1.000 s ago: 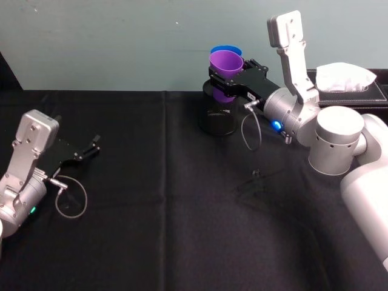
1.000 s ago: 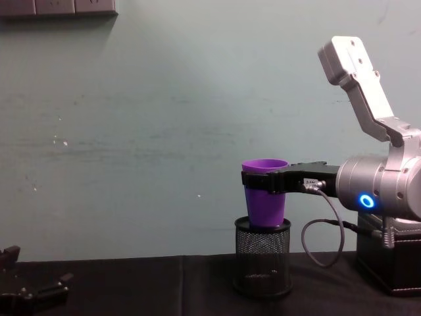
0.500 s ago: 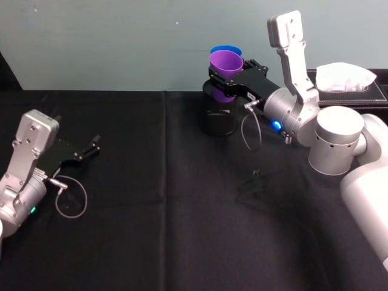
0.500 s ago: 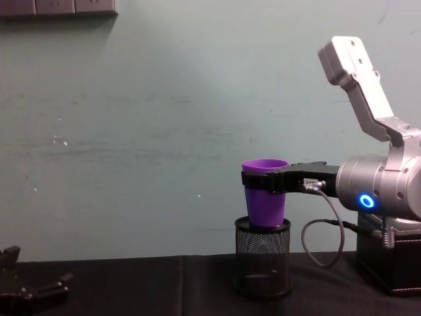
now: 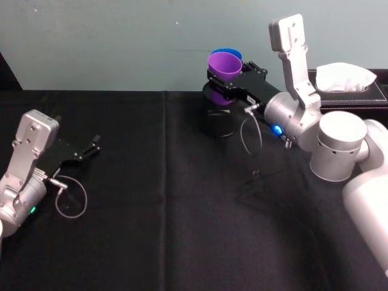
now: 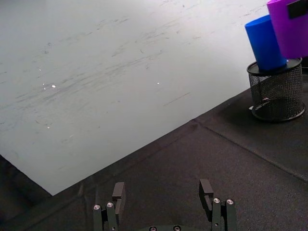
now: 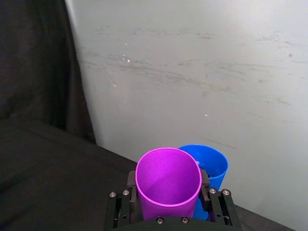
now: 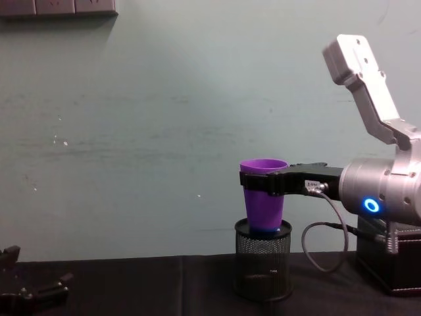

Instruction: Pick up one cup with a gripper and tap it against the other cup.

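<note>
1. I read the purple cup (image 5: pixel 225 63) as upright and held above the black mesh pen pot (image 5: pixel 218 121). In the chest view its base sits level with the pot's rim.

2. The right gripper (image 5: pixel 223 83) is closed around the purple cup. One flat black finger (image 7: pixel 131 182) presses on each side of the cup wall, a little below the lip. The arm behind this gripper shows a lit blue ring (image 8: pixel 372 206) and reaches toward the pot from the pot's right.

3. The blue cup (image 5: pixel 229 53) stands upright on top of the pen pot. It is directly behind the purple cup, on the wall side. In the left wrist view the two cup walls meet edge to edge. I cannot confirm from any view whether they actually touch.

4. The pen pot stands on the black desk (image 5: pixel 151 212), close to its far edge and the pale wall (image 8: pixel 164 131).

5. A black box (image 5: pixel 379 94) topped with white tissue (image 5: pixel 344 77) sits on the desk to the right of the pot.

6. The left gripper (image 5: pixel 91 148) lies low over the desk, well to the left of the pot. Its fingers (image 6: pixel 119 193) are spread apart with nothing between them.
</note>
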Motion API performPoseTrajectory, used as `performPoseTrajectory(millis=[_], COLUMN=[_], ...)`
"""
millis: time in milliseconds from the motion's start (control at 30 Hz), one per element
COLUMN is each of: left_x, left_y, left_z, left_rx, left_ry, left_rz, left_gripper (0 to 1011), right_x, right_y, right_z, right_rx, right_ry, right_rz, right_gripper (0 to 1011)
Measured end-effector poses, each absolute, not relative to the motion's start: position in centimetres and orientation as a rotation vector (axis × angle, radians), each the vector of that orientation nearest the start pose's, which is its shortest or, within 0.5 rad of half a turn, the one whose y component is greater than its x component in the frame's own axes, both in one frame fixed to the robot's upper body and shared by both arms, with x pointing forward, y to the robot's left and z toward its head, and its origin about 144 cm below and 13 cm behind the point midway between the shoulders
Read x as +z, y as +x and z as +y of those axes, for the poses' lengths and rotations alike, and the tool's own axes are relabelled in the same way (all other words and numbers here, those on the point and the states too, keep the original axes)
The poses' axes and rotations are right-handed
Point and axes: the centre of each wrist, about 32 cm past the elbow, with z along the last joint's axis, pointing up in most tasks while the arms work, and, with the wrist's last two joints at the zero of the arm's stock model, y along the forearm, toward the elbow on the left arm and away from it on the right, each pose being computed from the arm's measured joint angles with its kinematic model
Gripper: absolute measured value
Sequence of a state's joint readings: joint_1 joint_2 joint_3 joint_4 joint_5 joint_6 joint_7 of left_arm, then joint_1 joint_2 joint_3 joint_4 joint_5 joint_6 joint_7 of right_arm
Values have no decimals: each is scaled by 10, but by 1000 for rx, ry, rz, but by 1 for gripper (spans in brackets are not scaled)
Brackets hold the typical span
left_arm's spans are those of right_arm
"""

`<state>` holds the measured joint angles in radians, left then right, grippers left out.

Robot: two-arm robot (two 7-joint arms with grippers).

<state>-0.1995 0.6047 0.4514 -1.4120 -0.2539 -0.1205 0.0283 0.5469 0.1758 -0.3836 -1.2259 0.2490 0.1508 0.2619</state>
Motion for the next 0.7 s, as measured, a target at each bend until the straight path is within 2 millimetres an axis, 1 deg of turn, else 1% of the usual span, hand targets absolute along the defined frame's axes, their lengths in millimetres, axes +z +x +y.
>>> performPoseTrajectory(millis=[167, 267, 367, 433, 467, 600, 667, 700], left_x=[1140, 1140, 1140, 1140, 1140, 1140, 1140, 1140], left_y=[489, 489, 489, 489, 489, 489, 489, 489], left_z=[310, 310, 310, 310, 310, 310, 310, 310], left_rx=[1248, 1248, 1248, 1248, 1248, 1248, 1248, 1248], left_ry=[304, 304, 304, 304, 305, 305, 304, 304], left_rz=[-285, -285, -285, -285, -285, -285, -285, -285], left_gripper=[1005, 1005, 1005, 1005, 1005, 1005, 1005, 1005], right_x=[1227, 1226, 1225, 1223, 1220, 1216, 1209, 1207], right_y=[578, 561, 550, 538, 530, 515, 500, 496], right_z=[-189, -195, -198, -202, -205, -211, -217, -218], right_rx=[-1011, -999, -993, -990, -988, -981, -966, -962], right_ry=[-81, -72, -68, -71, -74, -79, -93, -99], right_rz=[-44, -45, -47, -56, -62, -69, -85, -92], right_gripper=[734, 734, 734, 734, 734, 734, 734, 734])
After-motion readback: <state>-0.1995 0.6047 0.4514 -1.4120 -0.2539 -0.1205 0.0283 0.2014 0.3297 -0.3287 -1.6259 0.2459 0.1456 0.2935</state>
